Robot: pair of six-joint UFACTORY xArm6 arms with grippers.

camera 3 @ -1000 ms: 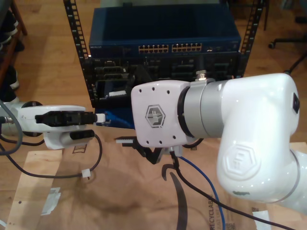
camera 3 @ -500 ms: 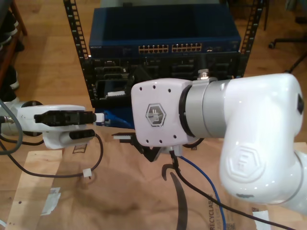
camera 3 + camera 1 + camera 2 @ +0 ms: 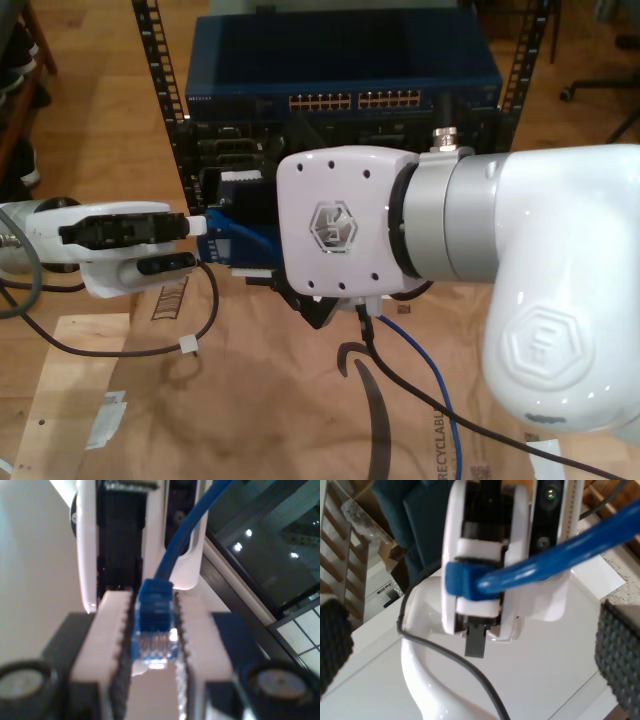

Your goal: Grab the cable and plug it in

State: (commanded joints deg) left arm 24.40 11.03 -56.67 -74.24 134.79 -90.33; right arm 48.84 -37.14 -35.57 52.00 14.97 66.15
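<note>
As both arms have risen over the last second, my first gripper [image 3: 152, 625], at the exterior view's left, now sits level with the dark lower panels of the rack rather than down near the brown cardboard sheet [image 3: 250, 400]. Its serrated white jaws are pressed together on the small translucent blue plug [image 3: 152, 647] of the thin bright-blue Ethernet cable [image 3: 425, 385]. The plug is pinched squarely, with its contacts facing the first wrist camera.

From there the cable runs past my second gripper [image 3: 477, 645], under the big white arm, and trails down across the cardboard. My second gripper's black textured pads [image 3: 620, 655] are spread wide, gripping nothing, and it faces the first gripper closely.

I judge the grab done and the handover to my second gripper being lined up.

The upright black metal rack [image 3: 150, 60] holds a wide dark-blue network switch [image 3: 340, 60] above darker units. The switch's two rows of ports look unoccupied, though they are too small to be sure. The plug is not yet in any socket.
</note>
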